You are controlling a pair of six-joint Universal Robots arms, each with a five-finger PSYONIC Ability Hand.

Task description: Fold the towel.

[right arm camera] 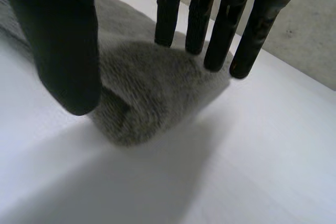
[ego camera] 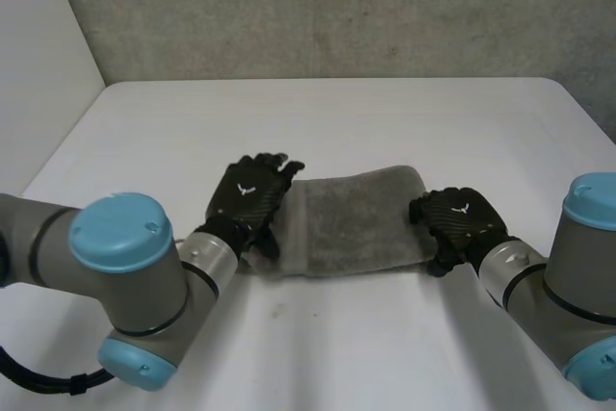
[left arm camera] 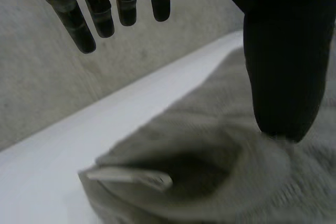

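A grey terry towel [ego camera: 361, 218], folded into a wide band, is seen at the centre of the head view on a white flat table [ego camera: 385, 113], with a grey concrete wall [ego camera: 337, 7] across the top. The black left hand [ego camera: 252, 199] is placed on the towel's left end, left of centre. In the left wrist view its fingers [left arm camera: 102, 17] are held straight and spread, lifted clear of the cloth, and only the thumb [left arm camera: 283, 51] is pressed tip-down onto the towel [left arm camera: 210, 129]; a white label [left arm camera: 131, 178] is seen in the folded end under the palm. The black right hand [ego camera: 460, 221] is set at the towel's right end, right of centre. In the right wrist view the humped towel corner [right arm camera: 152, 93] is pinched between straight fingers [right arm camera: 220, 35] on its far side and the thumb [right arm camera: 63, 35] on its near side, the corner raised slightly off the table.
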